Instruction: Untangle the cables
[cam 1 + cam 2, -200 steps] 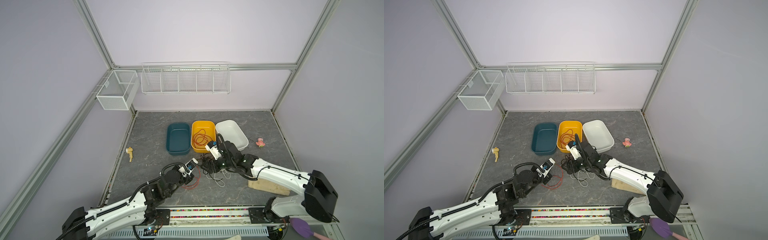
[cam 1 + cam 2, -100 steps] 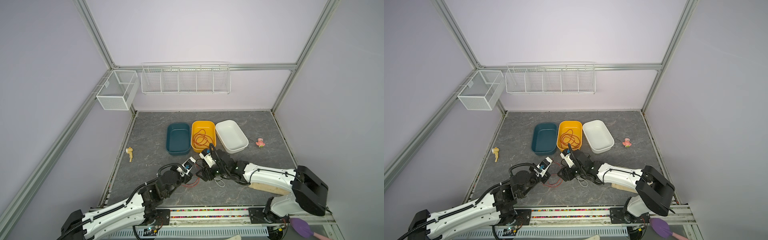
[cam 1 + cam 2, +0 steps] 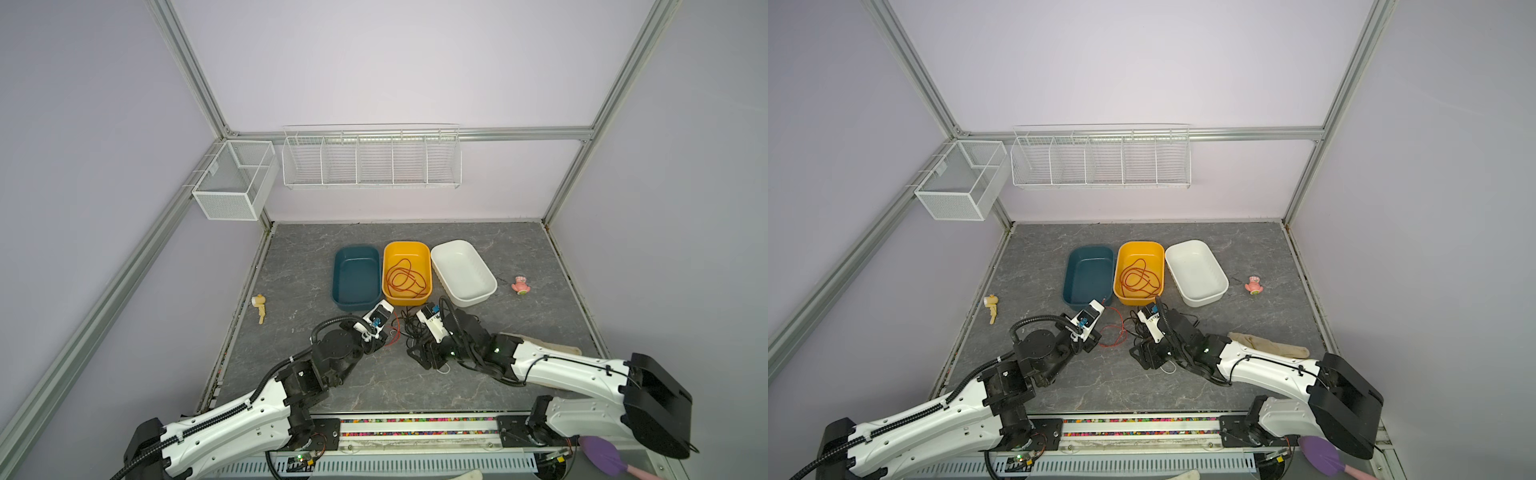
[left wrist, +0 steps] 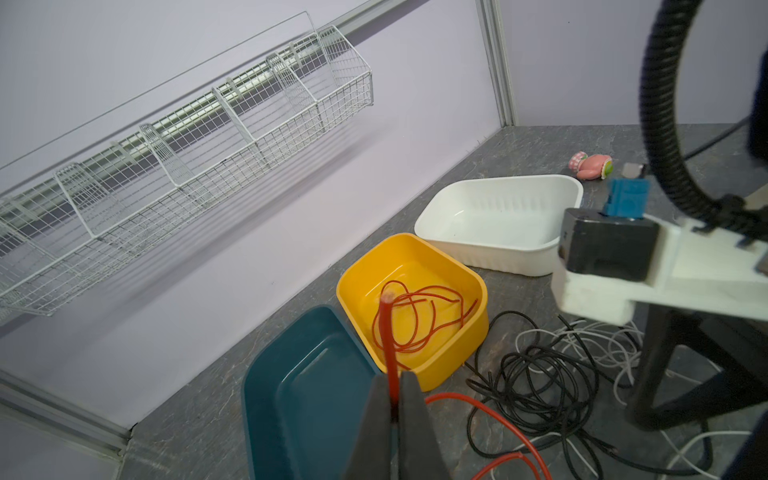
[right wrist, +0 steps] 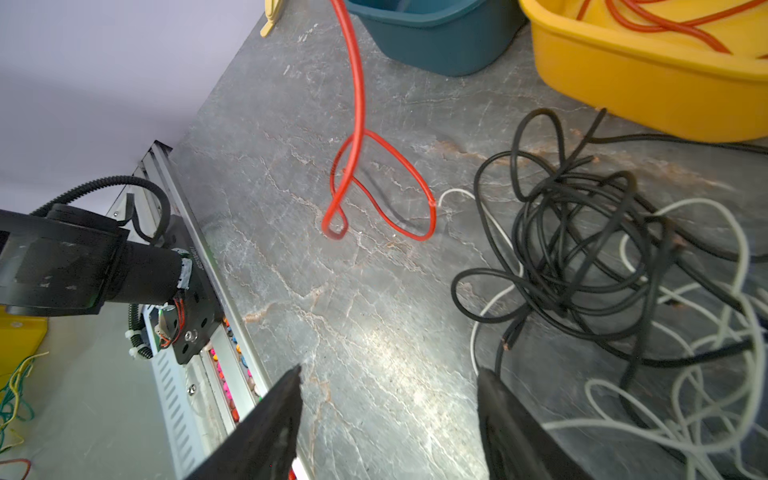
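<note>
Three bins (image 3: 453, 243) back the table (image 3: 374, 386), a red coil (image 3: 405, 279) lying in the yellow bin (image 3: 406, 244). Before them the black tangle (image 5: 582, 232), white cable (image 5: 457, 191) threaded through, sits beside our right gripper (image 5: 390, 372), spread wide and empty. Our left gripper (image 4: 395, 386) pinches a loose red cable (image 5: 357, 83) near its tip; lifting fast, we risk it slipping out or its loop snagging the white end.
</note>
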